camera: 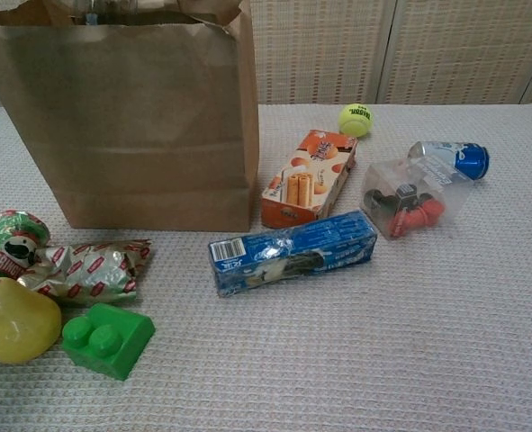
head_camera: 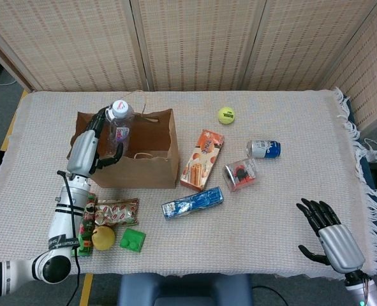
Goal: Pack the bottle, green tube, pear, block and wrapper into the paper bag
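Observation:
My left hand (head_camera: 94, 141) holds a clear bottle (head_camera: 120, 125) with a white cap upright over the open mouth of the brown paper bag (head_camera: 143, 167). On the near left of the table lie the green tube (head_camera: 80, 227), the red-and-silver wrapper (head_camera: 117, 212), the yellow pear (head_camera: 103, 238) and the green block (head_camera: 132, 240). The chest view shows the bag (camera: 139, 126), tube (camera: 3, 241), wrapper (camera: 90, 268), pear (camera: 15, 320) and block (camera: 108, 339) close up. My right hand (head_camera: 328, 234) hovers open at the near right edge of the table.
Right of the bag lie an orange snack box (head_camera: 201, 160), a blue packet (head_camera: 192, 202), a clear box with red parts (head_camera: 240, 174), a blue can (head_camera: 263, 149) and a tennis ball (head_camera: 226, 115). A fringed cloth (head_camera: 290, 121) covers the table.

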You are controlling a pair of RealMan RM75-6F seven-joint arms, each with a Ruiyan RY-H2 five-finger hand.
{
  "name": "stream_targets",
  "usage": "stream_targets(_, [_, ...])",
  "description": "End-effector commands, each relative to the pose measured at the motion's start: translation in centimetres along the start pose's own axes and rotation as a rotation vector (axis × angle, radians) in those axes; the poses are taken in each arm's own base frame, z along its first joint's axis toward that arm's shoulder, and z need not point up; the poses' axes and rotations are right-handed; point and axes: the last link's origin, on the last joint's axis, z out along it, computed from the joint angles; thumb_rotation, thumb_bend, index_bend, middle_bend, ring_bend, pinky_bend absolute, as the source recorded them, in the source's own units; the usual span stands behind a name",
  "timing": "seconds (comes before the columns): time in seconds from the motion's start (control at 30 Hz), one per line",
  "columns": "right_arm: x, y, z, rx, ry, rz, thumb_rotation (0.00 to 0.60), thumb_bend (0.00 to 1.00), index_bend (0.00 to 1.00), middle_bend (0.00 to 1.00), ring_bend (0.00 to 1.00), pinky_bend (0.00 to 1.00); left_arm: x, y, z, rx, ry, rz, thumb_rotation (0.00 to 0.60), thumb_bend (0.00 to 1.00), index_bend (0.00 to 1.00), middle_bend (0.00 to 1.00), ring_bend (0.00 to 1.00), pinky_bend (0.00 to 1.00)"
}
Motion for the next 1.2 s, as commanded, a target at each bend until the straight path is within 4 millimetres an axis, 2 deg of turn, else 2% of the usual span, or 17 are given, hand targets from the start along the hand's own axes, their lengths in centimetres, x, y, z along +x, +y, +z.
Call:
stream_targets(0.03, [0.0, 0.0, 0.0, 0.001, 0.001, -0.001, 0.6, 0.13, 0.0, 0.0, 0.0, 0.03, 0.5, -0.3, -0.3, 0.006, 0.004, 0.0, 0.6, 0.45, 0.0, 0.0, 0.0, 0.08])
stream_targets(0.23, [0.0, -0.1, -0.1, 0.002, 0.003, -0.003, 0.6, 0.13, 0.0, 0.0, 0.0, 0.03, 1.8, -1.2, -1.1, 0.023, 0.005, 0.008, 0.6, 0.45, 0.0, 0.0, 0.0, 0.08])
stream_targets(0.43, [0.0, 0.1, -0.3, 0.003, 0.009, -0.004, 0.6, 0.13, 0.0, 0.0, 0.0, 0.03, 4.5, -2.7, -2.5, 0.0, 0.054, 0.044, 0.6, 0.46, 0.03, 0.0, 0.0, 0.13])
stream_targets(0.57, [0.0, 0.1, -0.3, 0.005, 0.012, -0.007, 0.6, 0.13, 0.0, 0.0, 0.0, 0.03, 7.1, -5.3, -4.6, -0.07, 0.081, 0.248, 0.6, 0.47, 0.08, 0.0, 0.01, 0.22])
stream_targets(0.8, [-0.1, 0.0, -0.3, 0.009, 0.01, -0.01, 0.6, 0.13, 0.0, 0.0, 0.0, 0.03, 10.2, -11.8, -9.4, -0.186, 0.045, 0.559, 0.6, 0.47, 0.11, 0.0, 0.02, 0.22])
stream_targets(0.97, [-0.2, -0.1, -0.3, 0.008, 0.006, -0.015, 0.6, 0.13, 0.0, 0.0, 0.0, 0.03, 10.8, -15.6, -12.0, -0.385, -0.028, 0.872, 0.6, 0.47, 0.09, 0.0, 0.02, 0.2])
stream_targets(1.07, [-0.4, -0.2, -0.3, 0.009, 0.004, -0.018, 0.6, 0.13, 0.0, 0.0, 0.0, 0.03, 10.3, -17.2, -13.2, -0.473, -0.109, 0.971, 0.6, 0.47, 0.08, 0.0, 0.02, 0.2])
stream_targets(1.2, [-0.4, -0.3, -0.3, 0.009, 0.004, -0.018, 0.6, 0.13, 0.0, 0.0, 0.0, 0.03, 9.1, -18.4, -14.4, -0.593, -0.2, 1.064, 0.6, 0.47, 0.05, 0.0, 0.02, 0.18])
